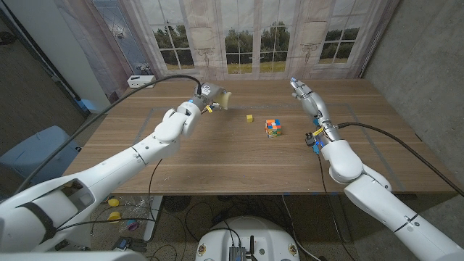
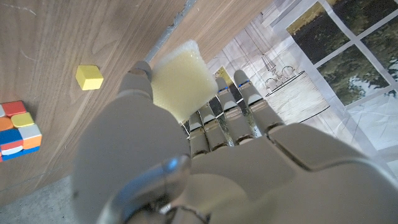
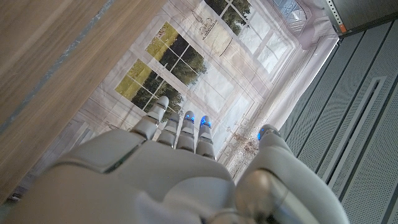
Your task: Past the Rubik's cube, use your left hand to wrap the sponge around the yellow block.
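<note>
Open desk (image 1: 217, 163) around yellow block (image 1: 249, 117); my left hand (image 1: 206, 98) fingers (image 2: 239, 102) clamped sponge (image 1: 223, 99); right hand (image 1: 304, 94) fingers straight, apart, empty.

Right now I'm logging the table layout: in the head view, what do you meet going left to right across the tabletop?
Left hand holding the sponge → yellow block → Rubik's cube → right hand.

A wooden desk (image 1: 217, 163) carries two small things near its middle. The yellow block (image 1: 249, 117) lies near the Rubik's cube (image 1: 273, 128), the two apart.
</note>
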